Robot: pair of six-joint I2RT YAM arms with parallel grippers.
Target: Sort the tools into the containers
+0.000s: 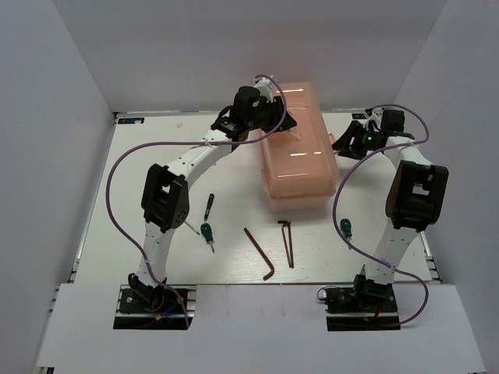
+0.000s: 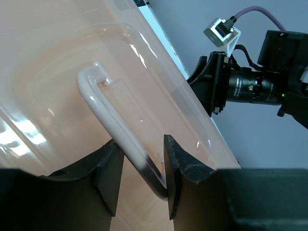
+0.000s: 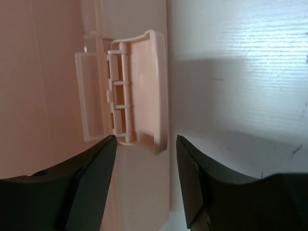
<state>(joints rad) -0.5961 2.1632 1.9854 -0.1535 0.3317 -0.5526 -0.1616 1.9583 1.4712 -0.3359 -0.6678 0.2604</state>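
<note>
The salmon-pink toolbox (image 1: 300, 160) stands closed at the table's middle back. My left gripper (image 1: 279, 117) hangs over its lid (image 2: 53, 43). In the left wrist view the gripper (image 2: 143, 140) is still closing on the white lid handle (image 2: 103, 103), which crosses slantwise between the fingers. My right gripper (image 1: 343, 143) is at the box's right end; in its wrist view it (image 3: 146, 139) is open just short of the box's latch (image 3: 139, 86). Three green-handled screwdrivers (image 1: 207, 204) (image 1: 207, 232) (image 1: 345, 227) and two dark hex keys (image 1: 260, 253) (image 1: 287, 241) lie on the table in front of the box.
White walls close in the table on the left, back and right. The right arm's wrist with its camera (image 2: 250, 86) is just past the box's far edge in the left wrist view. Purple cables loop from both arms.
</note>
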